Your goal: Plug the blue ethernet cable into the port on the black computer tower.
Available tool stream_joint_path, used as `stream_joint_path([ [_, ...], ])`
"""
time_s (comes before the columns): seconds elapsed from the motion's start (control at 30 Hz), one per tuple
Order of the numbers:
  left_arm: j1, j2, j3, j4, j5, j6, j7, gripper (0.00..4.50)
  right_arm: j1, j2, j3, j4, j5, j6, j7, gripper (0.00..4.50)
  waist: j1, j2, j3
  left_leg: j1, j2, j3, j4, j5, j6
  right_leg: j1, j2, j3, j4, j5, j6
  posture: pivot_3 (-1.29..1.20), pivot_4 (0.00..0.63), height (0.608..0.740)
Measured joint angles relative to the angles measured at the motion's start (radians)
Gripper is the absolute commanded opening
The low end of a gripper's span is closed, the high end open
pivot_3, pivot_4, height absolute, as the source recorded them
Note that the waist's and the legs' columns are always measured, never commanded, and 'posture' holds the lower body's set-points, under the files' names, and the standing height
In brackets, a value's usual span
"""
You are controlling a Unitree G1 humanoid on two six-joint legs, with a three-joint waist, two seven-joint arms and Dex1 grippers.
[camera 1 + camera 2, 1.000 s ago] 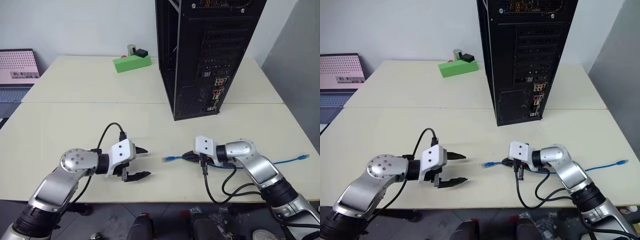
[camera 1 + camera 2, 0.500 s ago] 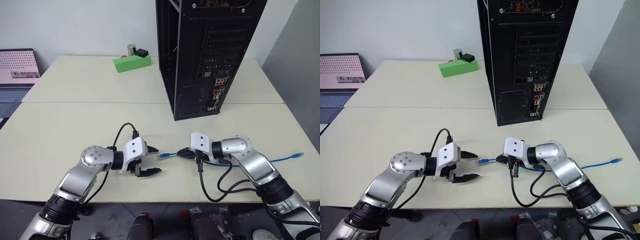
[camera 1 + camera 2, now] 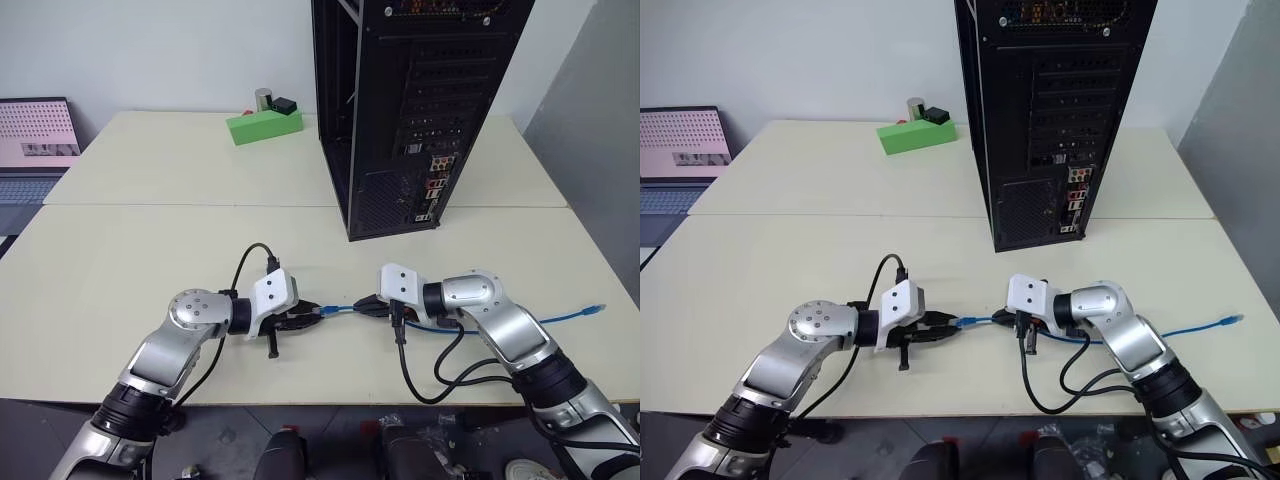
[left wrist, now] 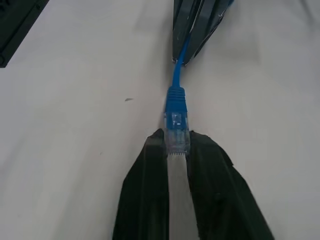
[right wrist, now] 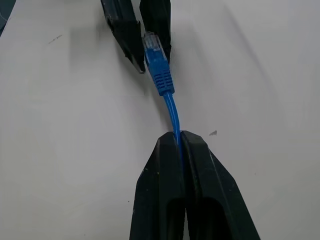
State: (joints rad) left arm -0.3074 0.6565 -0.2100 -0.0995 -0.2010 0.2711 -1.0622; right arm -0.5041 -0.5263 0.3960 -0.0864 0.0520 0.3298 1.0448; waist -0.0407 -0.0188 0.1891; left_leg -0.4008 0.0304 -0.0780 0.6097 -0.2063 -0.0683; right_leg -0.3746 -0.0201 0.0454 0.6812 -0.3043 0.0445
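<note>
— While the left gripper (image 4: 177, 145) pinches the blue ethernet cable (image 3: 345, 310) by its plug, where's the right gripper (image 5: 178, 137)?
— Clamped on the cord, near the table's (image 3: 150, 250) front edge; the black computer tower (image 3: 410, 110) stands well apart.

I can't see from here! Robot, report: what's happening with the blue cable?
Left gripper shut on the plug. Right gripper shut on blue ethernet cable. Black computer tower beyond, path clear.

head stereo pair looking down, wrist views facing, sharing cable (image 4: 176, 102)
</note>
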Motion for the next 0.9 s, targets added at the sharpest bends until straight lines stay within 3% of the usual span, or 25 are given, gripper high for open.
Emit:
stream_joint_path([
  [0.13, 0.000, -0.005, 0.000, 0.013, 0.004, -0.014, 0.000, 0.25, -0.001, 0.000, 0.001, 0.000, -0.005, -0.002, 0.000, 0.00, 0.000, 0.000, 0.000, 0.000, 0.000, 0.000, 0.000, 0.000, 0.000, 0.000, 0.000, 0.000, 0.000, 0.000, 0.000, 0.00, 0.150, 0.740],
  [0.37, 0.000, -0.006, 0.000, 0.030, 0.012, -0.062, 0.000, 0.25, -0.006, -0.023, -0.001, 0.000, -0.007, -0.002, 0.023, 1.45, 0.000, 0.000, 0.000, 0.000, 0.000, 0.000, 0.000, 0.000, 0.000, 0.000, 0.000, 0.000, 0.000, 0.000, 0.000, 0.00, 0.150, 0.740],
  [0.47, 0.000, -0.006, 0.000, 0.032, 0.021, -0.087, -0.001, 0.25, -0.006, -0.047, -0.008, 0.000, 0.008, 0.004, 0.042, 2.26, 0.000, 0.000, 0.000, 0.000, 0.000, 0.000, 0.000, 0.000, 0.000, 0.000, 0.000, 0.000, 0.000, 0.000, 0.000, 0.00, 0.150, 0.740],
  [0.6, 0.003, -0.011, 0.002, 0.047, 0.032, -0.194, -0.001, 0.25, -0.006, -0.109, -0.089, -0.018, 0.100, 0.093, 0.096, 3.18, 0.005, 0.000, 0.000, 0.000, 0.000, 0.000, 0.000, 0.000, 0.000, 0.000, -0.001, 0.000, 0.000, 0.000, 0.000, 0.00, 0.150, 0.740],
  [0.77, 0.000, -0.019, 0.001, 0.122, 0.141, -0.497, 0.048, 0.25, -0.005, -0.102, -0.184, -0.091, 0.275, 0.300, 0.112, 3.19, 0.005, 0.000, 0.000, 0.000, 0.000, 0.000, 0.000, 0.000, 0.000, 0.000, 0.000, 0.000, 0.000, 0.000, 0.000, 0.00, 0.150, 0.740],
  [0.9, -0.015, -0.014, 0.000, 0.244, 0.290, -0.852, 0.145, 0.25, 0.001, -0.069, -0.217, -0.122, 0.380, 0.436, 0.087, 3.19, 0.010, 0.000, 0.000, 0.000, 0.000, 0.000, 0.000, 0.000, 0.000, 0.000, -0.001, 0.000, 0.000, 0.000, 0.000, 0.00, 0.150, 0.740],
])
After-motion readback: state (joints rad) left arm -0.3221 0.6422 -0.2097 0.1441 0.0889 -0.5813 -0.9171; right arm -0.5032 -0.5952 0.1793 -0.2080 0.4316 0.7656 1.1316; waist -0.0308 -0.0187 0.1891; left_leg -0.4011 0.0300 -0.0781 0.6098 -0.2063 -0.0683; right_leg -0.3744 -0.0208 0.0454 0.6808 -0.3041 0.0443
